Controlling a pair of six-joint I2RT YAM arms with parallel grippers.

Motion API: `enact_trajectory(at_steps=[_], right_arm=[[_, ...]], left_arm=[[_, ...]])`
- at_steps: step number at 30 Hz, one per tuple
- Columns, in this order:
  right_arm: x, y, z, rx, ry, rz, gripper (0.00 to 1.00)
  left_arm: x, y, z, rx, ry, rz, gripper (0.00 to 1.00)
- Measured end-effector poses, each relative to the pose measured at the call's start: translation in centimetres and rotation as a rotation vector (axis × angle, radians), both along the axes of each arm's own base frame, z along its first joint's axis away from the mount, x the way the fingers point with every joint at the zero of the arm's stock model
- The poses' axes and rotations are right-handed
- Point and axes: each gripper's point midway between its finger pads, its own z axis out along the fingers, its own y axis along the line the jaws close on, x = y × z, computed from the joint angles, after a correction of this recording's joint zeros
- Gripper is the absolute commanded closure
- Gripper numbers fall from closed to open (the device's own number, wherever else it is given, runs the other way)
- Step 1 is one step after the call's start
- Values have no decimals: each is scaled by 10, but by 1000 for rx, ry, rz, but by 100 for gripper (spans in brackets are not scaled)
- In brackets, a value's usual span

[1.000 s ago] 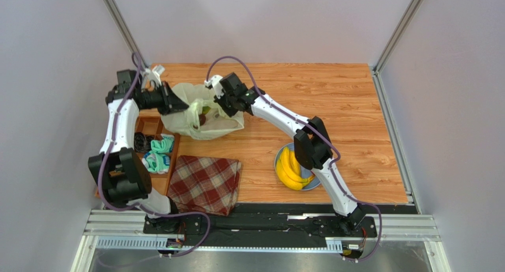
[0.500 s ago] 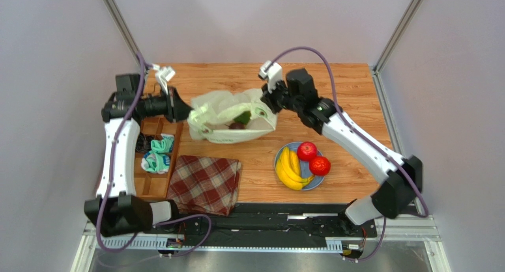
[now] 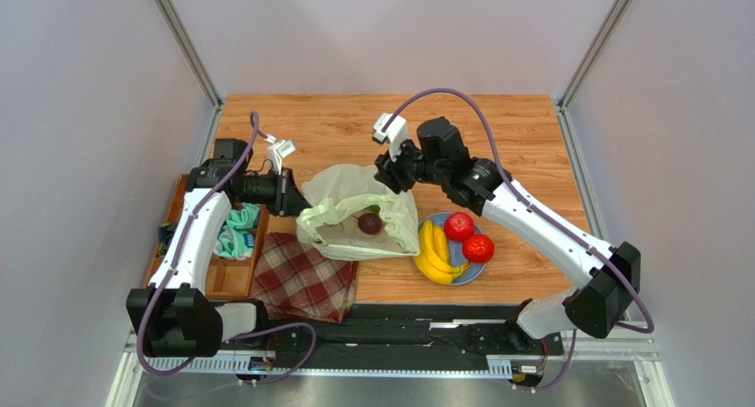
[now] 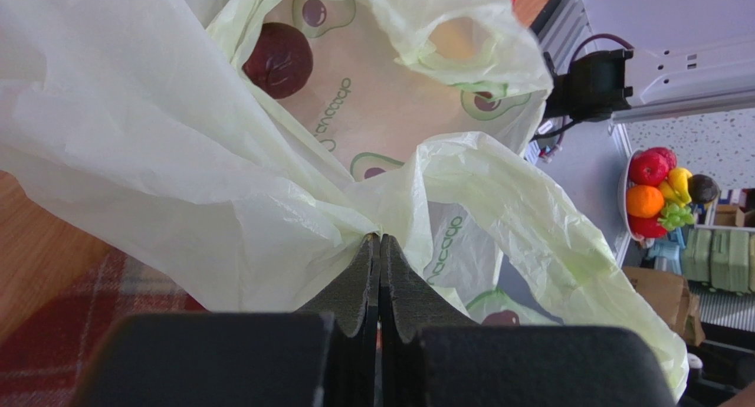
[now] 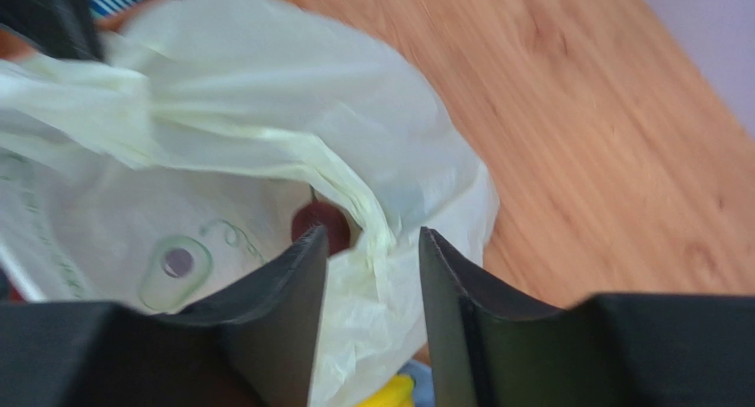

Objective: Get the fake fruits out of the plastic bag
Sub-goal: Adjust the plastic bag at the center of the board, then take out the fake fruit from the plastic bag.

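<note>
left pincer (image 4: pixel 379 241) jaws pressed together, arm reaching inward | right pincer (image 5: pixel 372 239) jaws parted, arm outstretched

The top camera hangs high above and behind both arm bases. It looks steeply down and takes in the whole table (image 3: pixel 532 142) from afar. The left wrist camera sits just behind the left gripper (image 4: pixel 379 239) and looks along its pressed-together jaws at very close range, so the bag (image 4: pixel 133 142) ahead of them fills the frame. The right wrist camera looks out between the parted jaws of the right gripper (image 5: pixel 368 239), equally close and slightly blurred, down onto the table beyond the tips. All three views share the bag and the purple fruit (image 3: pixel 369 223) inside.
</note>
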Motion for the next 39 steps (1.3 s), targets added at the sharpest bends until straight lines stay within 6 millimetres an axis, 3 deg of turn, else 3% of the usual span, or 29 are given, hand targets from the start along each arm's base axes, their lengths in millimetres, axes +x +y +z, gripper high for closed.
enact_trajectory(at_steps=[2,4,5,8,10,12,13,15,17,21,23,28,34,39], right_arm=[[-12,27,22,52,-46,87,72],[-24,49,19,60,-37,166,76],[-28,60,10,52,-16,197,79],[-27,86,-49,-17,120,224,81],[-26,87,-94,-84,225,198,75],[-28,80,-128,-154,313,152,58],[-29,77,-137,-175,340,129,52],[-28,72,-143,-198,358,80,31],[-26,72,-144,-206,351,40,22],[-28,74,-147,-234,316,-8,19],[-30,76,-152,-242,312,-24,22],[-26,77,-191,-301,330,-75,21],[-11,63,-231,-375,354,-175,17],[-6,59,-231,-386,343,-201,9]], left_arm=[[1,0,2,-3,-12,2,100],[1,0,3,-4,-18,3,100],[2,-1,3,-4,-19,4,100],[2,-1,4,-8,-16,11,100],[1,-2,7,-15,-18,16,100],[-2,-4,10,-27,-18,16,100],[-4,-6,12,-35,-18,9,100],[-6,-10,14,-47,-14,-3,100],[-9,-13,14,-60,-3,-13,100],[-15,-18,13,-88,37,-24,100],[-19,-19,10,-100,66,-25,100],[-23,-21,7,-114,102,-22,100],[-28,-21,1,-118,128,-20,100],[-29,-21,0,-117,135,-19,100]])
